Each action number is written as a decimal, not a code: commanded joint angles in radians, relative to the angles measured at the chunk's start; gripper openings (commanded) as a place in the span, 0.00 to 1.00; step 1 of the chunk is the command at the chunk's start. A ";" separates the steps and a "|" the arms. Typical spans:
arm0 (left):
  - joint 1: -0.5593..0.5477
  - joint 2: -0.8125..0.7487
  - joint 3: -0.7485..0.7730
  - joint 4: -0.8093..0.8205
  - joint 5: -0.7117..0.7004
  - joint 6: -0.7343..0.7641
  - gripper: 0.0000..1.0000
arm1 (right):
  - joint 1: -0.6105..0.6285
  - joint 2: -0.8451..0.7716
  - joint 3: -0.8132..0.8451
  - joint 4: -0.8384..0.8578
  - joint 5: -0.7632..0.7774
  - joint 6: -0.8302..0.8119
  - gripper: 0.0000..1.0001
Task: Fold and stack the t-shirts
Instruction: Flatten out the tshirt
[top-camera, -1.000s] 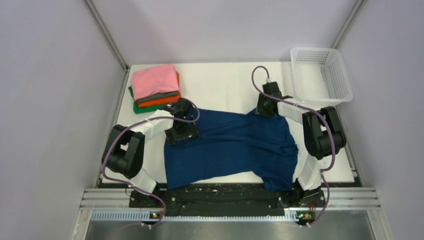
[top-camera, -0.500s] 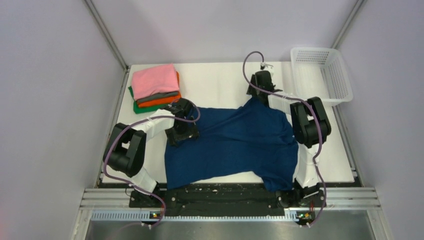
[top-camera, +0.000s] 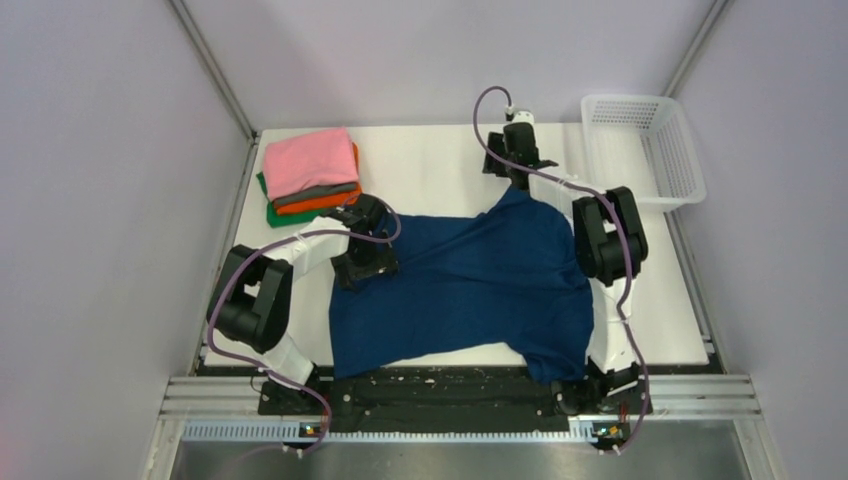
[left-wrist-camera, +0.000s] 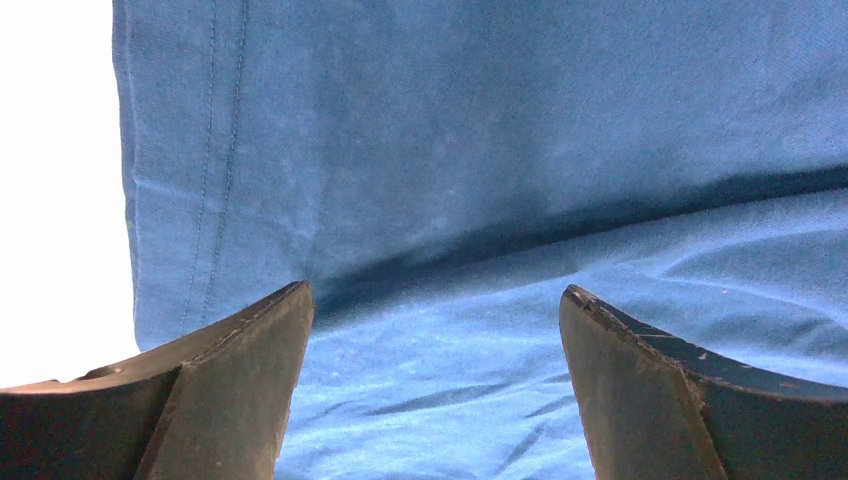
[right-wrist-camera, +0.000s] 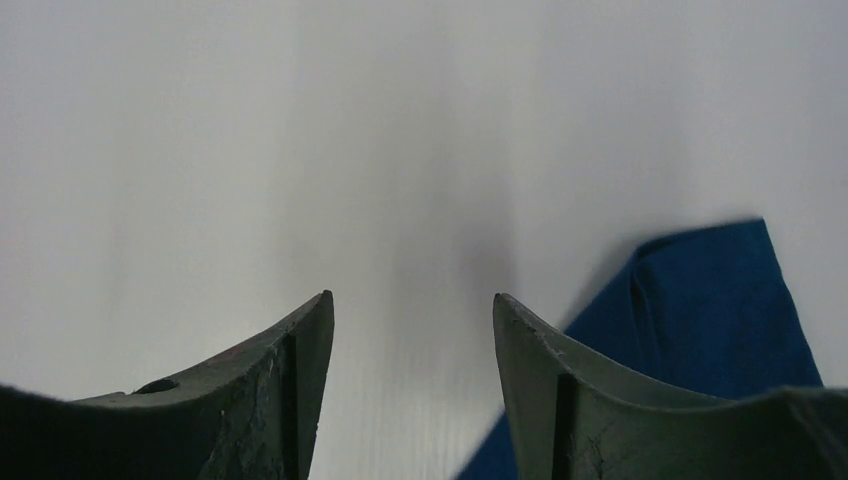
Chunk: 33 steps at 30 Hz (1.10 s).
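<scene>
A navy blue t-shirt (top-camera: 460, 290) lies spread on the white table (top-camera: 430, 165); its print does not show. My left gripper (top-camera: 360, 264) sits over the shirt's far left part, open, with blue cloth (left-wrist-camera: 480, 150) under and between the jaws (left-wrist-camera: 435, 300). My right gripper (top-camera: 513, 160) is just beyond the shirt's far peak (top-camera: 516, 200). It is open over bare table (right-wrist-camera: 412, 300), with a corner of the shirt (right-wrist-camera: 710, 300) to the right of its right finger. A folded stack with the pink shirt (top-camera: 310, 160) on top of grey, orange (top-camera: 320, 203) and green lies at the far left.
A white mesh basket (top-camera: 640, 150) stands at the far right corner. Grey walls close in the table on both sides. The shirt's near right part hangs towards the front rail (top-camera: 450, 385) by the right arm's base.
My right arm has reached farther away, from the shirt's far edge to beyond it, and that edge is now drawn up into a peak. The left arm has not moved.
</scene>
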 joint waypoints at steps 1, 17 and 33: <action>-0.004 0.000 0.017 0.006 -0.011 0.016 0.97 | -0.024 -0.221 -0.149 -0.127 0.006 0.036 0.60; -0.004 0.007 0.016 0.015 -0.002 0.022 0.97 | -0.033 -0.215 -0.359 -0.013 -0.054 0.171 0.57; -0.003 0.011 0.019 0.018 0.014 0.012 0.97 | 0.023 0.128 0.181 -0.091 -0.060 0.090 0.56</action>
